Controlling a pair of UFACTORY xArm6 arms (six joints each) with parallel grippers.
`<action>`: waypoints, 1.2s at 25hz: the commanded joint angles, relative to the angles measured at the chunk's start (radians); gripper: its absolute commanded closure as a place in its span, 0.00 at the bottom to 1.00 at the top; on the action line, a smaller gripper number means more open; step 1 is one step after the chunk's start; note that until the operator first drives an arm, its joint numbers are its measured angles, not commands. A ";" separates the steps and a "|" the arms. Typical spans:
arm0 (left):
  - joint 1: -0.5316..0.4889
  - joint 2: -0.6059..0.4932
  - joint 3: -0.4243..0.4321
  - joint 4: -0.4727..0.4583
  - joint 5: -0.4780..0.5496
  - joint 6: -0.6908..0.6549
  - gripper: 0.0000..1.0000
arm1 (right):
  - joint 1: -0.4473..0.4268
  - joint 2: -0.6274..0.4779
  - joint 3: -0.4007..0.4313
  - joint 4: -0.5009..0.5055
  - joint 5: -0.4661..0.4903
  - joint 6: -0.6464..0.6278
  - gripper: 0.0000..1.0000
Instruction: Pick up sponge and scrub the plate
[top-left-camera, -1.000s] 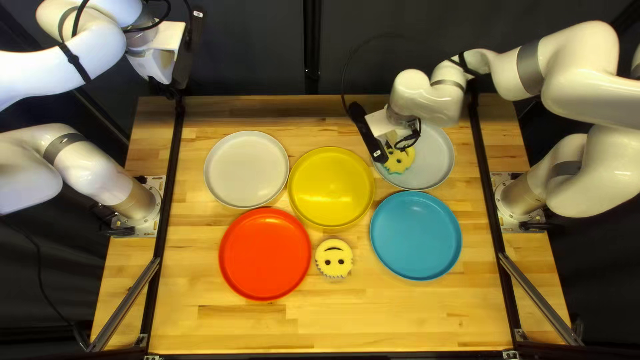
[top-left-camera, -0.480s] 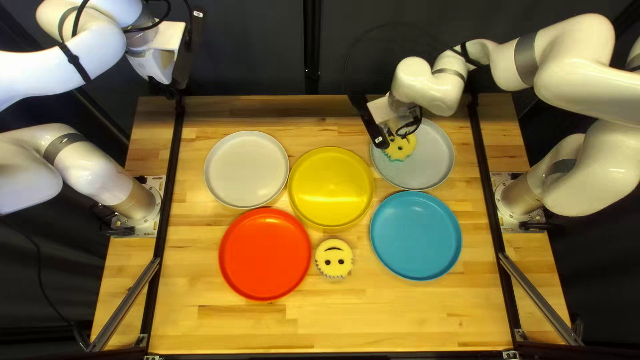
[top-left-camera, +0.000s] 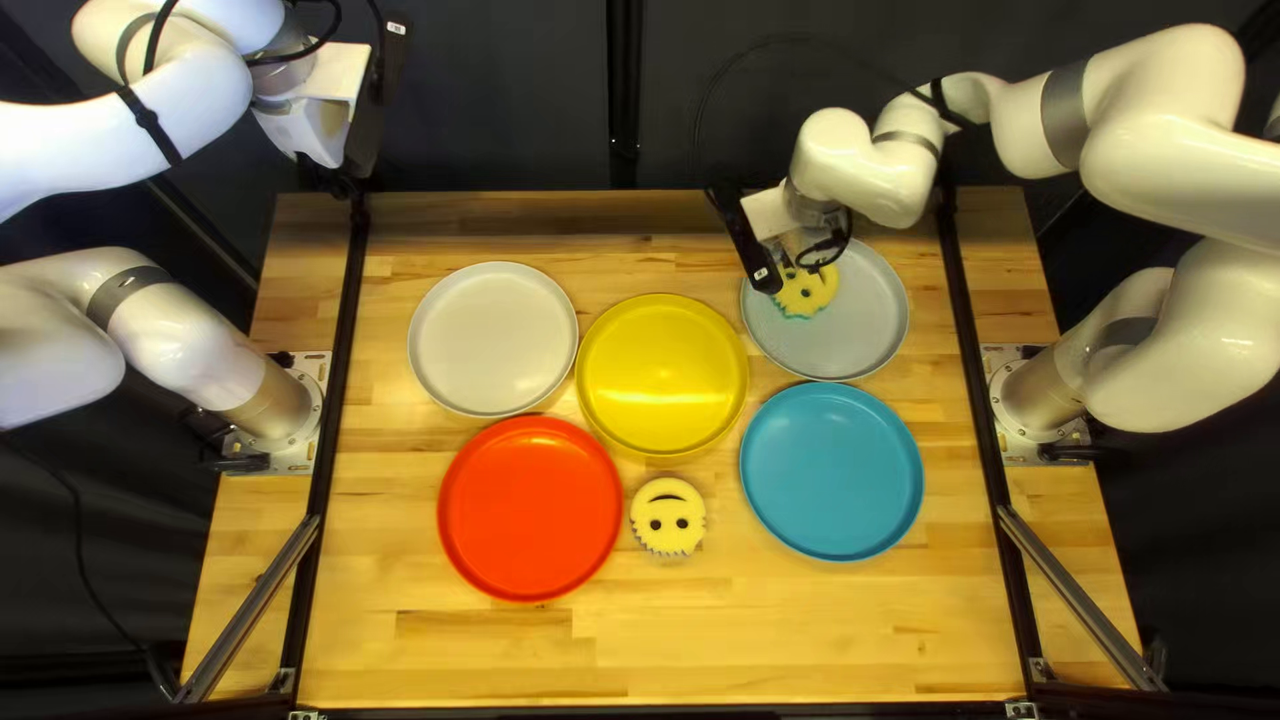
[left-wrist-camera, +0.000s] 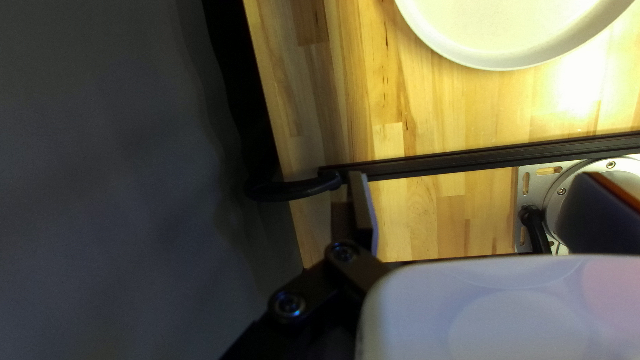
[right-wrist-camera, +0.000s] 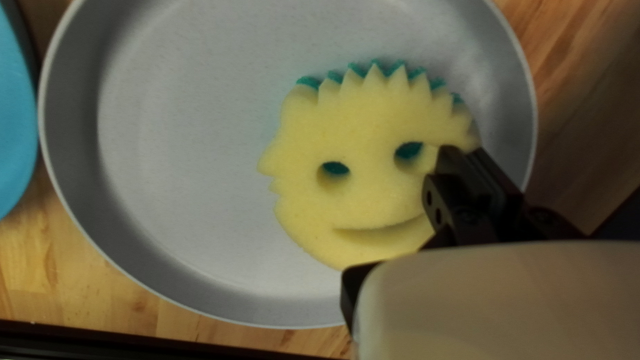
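On the pale grey plate (top-left-camera: pixel 867 320) lies a yellow face sponge (top-left-camera: pixel 810 291) with a teal underside, partly covered by my right gripper (top-left-camera: pixel 790 256). The right wrist view shows the right gripper (right-wrist-camera: pixel 463 157) shut on one side of the sponge (right-wrist-camera: pixel 373 193), beside an eye hole; the sponge rests off-centre in the grey plate (right-wrist-camera: pixel 180 153), close to its rim. My left gripper (top-left-camera: pixel 350 184) hangs raised at the table's far left corner; in the left wrist view the left gripper (left-wrist-camera: pixel 475 193) is open, its fingers far apart with nothing held.
White plate (top-left-camera: pixel 492 338), yellow plate (top-left-camera: pixel 663 374), red plate (top-left-camera: pixel 530 507) and blue plate (top-left-camera: pixel 831 471) lie around the table's middle. Another face sponge (top-left-camera: pixel 668 518) sits between the red and blue plates. Black rails (top-left-camera: pixel 331 440) run along both sides.
My right gripper and the sponge have moved together toward the table's far edge, then slightly to the right, within the grey plate. My left arm has stayed still.
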 commanded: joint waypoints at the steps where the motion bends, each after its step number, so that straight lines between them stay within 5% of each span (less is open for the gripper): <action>1: 0.000 0.000 0.000 0.000 0.000 0.000 0.00 | -0.012 0.012 0.024 0.015 -0.056 -0.034 1.00; 8: 0.000 0.000 0.000 0.000 0.000 0.000 0.00 | -0.123 0.013 0.014 0.056 -0.071 -0.192 1.00; 15: 0.000 0.000 0.000 0.000 0.000 0.000 0.00 | -0.159 -0.033 0.037 0.017 -0.067 -0.205 1.00; 30: 0.000 0.000 0.000 0.000 0.000 0.000 0.00 | -0.011 -0.196 0.224 0.034 -0.096 -0.090 1.00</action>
